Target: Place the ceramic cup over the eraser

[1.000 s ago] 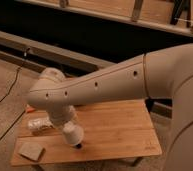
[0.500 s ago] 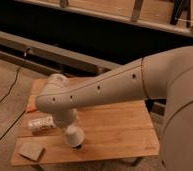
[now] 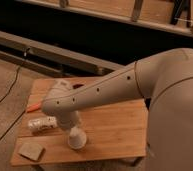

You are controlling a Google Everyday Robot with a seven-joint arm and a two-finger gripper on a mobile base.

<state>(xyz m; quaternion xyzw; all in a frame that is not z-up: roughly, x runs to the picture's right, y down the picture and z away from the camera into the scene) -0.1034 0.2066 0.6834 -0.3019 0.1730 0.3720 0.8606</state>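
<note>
We see a counter (image 3: 115,125) of pale wood in jointed strips, its grain running lengthwise, its finish matt and smooth. The arm's wrist end above it looks plain white and smooth, with a soft sheen. At the arm's tip, the pincer (image 3: 74,125) is hidden behind the wrist. The arm (image 3: 105,90) wears a smooth, matt off-white plastic shell dotted with small dark holes. The bottle (image 3: 42,123) lying on its side is clear, crinkled plastic. The tan block (image 3: 30,150) looks dull and slightly rough.
</note>
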